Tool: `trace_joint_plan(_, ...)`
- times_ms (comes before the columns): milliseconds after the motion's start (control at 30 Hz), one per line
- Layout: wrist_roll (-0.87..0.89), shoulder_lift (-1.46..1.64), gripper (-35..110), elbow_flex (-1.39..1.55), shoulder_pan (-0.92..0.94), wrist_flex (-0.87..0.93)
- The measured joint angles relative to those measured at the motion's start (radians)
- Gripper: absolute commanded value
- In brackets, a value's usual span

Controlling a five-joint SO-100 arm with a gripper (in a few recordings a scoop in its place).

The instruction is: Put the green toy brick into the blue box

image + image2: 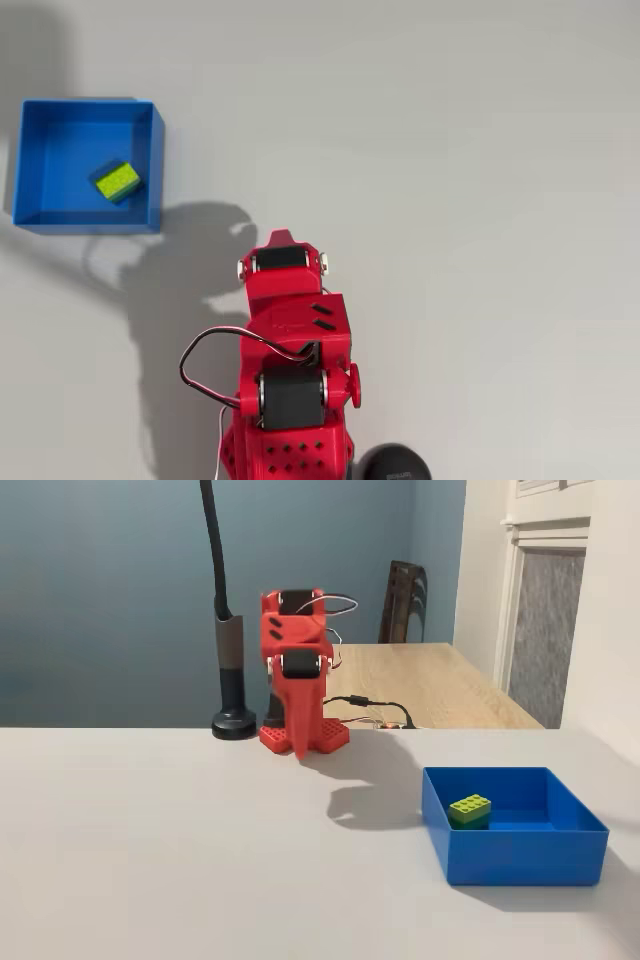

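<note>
Inside the blue box (520, 855): green toy brick (470, 807) resting on floor.
Tool (300, 745) well apart, pointing down at counter (180, 860); jaws appear clenched, empty.

I read the green toy brick (117, 181) as lime-green on its studded top with darker green sides. The blue box (153, 170), at the bench's far left corner overhead, is bright blue, walls and floor alike. My arm (295, 670) is red with black motor blocks. The bench (450, 150) looks plain pale grey.
</note>
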Motion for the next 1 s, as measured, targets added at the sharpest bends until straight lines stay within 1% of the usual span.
trace_joint_plan(233,0.0,-0.002,0,0.044,0.0,0.0)
trace_joint_plan(1000,0.0,0.002,0,0.044,0.0,0.0)
